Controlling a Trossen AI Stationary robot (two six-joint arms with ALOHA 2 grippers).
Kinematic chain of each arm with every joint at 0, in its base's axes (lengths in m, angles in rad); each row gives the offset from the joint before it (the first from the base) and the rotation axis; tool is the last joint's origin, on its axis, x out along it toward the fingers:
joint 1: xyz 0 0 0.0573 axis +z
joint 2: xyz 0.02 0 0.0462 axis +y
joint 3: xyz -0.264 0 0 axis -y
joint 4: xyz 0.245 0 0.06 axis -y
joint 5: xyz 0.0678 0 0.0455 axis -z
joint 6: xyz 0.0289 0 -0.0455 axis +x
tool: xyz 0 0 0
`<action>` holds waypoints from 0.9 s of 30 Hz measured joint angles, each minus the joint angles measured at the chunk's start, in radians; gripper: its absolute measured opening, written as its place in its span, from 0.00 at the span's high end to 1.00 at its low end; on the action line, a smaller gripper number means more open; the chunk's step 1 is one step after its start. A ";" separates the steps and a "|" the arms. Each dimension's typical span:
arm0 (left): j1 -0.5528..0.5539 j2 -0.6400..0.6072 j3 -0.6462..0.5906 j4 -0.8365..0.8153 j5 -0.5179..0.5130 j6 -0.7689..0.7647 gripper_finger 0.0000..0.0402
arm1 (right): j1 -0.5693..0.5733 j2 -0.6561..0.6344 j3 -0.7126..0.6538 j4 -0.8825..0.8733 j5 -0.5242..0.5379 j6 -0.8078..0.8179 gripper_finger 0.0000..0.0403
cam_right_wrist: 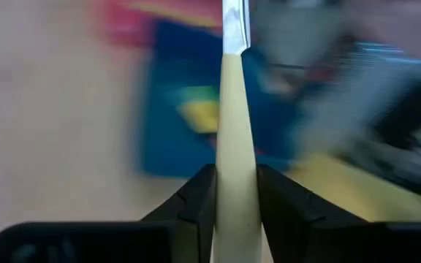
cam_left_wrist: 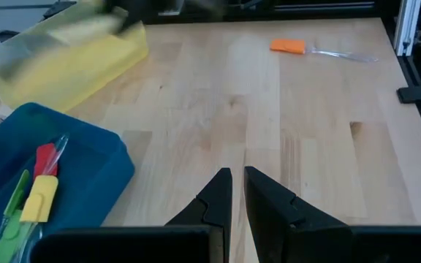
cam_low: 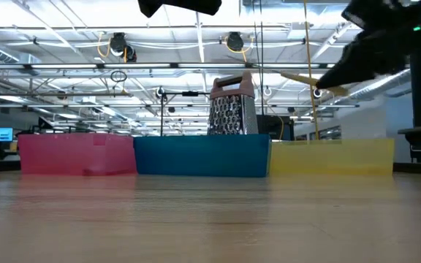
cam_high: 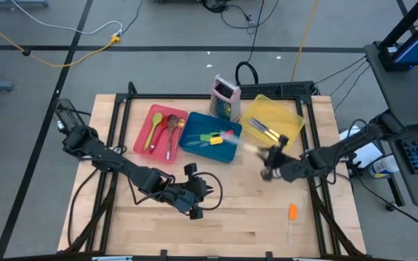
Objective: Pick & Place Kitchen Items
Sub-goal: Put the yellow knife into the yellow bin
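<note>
Your right gripper (cam_right_wrist: pixel 234 191) is pinching a pale-handled piece of cutlery (cam_right_wrist: pixel 234 131), handle clamped between both fingers and the metal end pointing forward; in the high view it hangs just in front of the yellow tray (cam_high: pixel 296 116), above the table (cam_high: pixel 231 217). This reads as the carry step of a placement: the yellow tray already holds similar cutlery, so you would judge that as the destination. The next move calls for bringing the piece over the yellow tray's rim, lowering it, then releasing. Your left gripper (cam_left_wrist: pixel 238 193) waits high over bare wood, well in front of the yellow tray, fingers nearly pressed together with nothing between them. The left wrist view shows what the right wrist view blurs out: an orange spatula (cam_left_wrist: pixel 289 47) lying on the wood, apart from the yellow tray and not yet sorted. The low view alone confirms the carried piece rides well above the tray walls, with the grater (cam_low: pixel 232 108) standing behind the blue tray (cam_low: pixel 199 157).
</note>
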 joint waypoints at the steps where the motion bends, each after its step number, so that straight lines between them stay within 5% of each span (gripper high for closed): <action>1: 0.000 0.000 0.000 0.000 0.000 0.000 0.90 | -0.026 0.000 0.000 -0.003 0.071 0.011 0.79; 3: 0.000 0.000 0.000 0.001 0.000 0.000 0.90 | -0.089 0.000 0.000 -0.010 0.146 0.034 0.78; 8: 0.000 0.000 0.000 0.001 0.000 -0.004 0.90 | -0.266 0.000 0.000 -0.052 0.110 0.047 0.82; 14: 0.000 0.000 0.000 0.002 0.000 -0.023 0.90 | -0.527 0.013 -0.001 -0.294 -0.204 0.253 0.82; 17: 0.000 0.000 0.000 0.002 0.000 -0.026 0.90 | -0.615 0.027 -0.025 -0.380 -0.215 0.293 0.81; 23: -0.001 0.000 0.000 0.002 0.000 -0.033 0.90 | -0.706 0.041 -0.099 -0.327 -0.336 0.290 0.81; 27: -0.001 0.000 0.000 0.002 0.000 -0.033 0.90 | -0.710 0.042 -0.131 -0.266 -0.328 0.211 0.77</action>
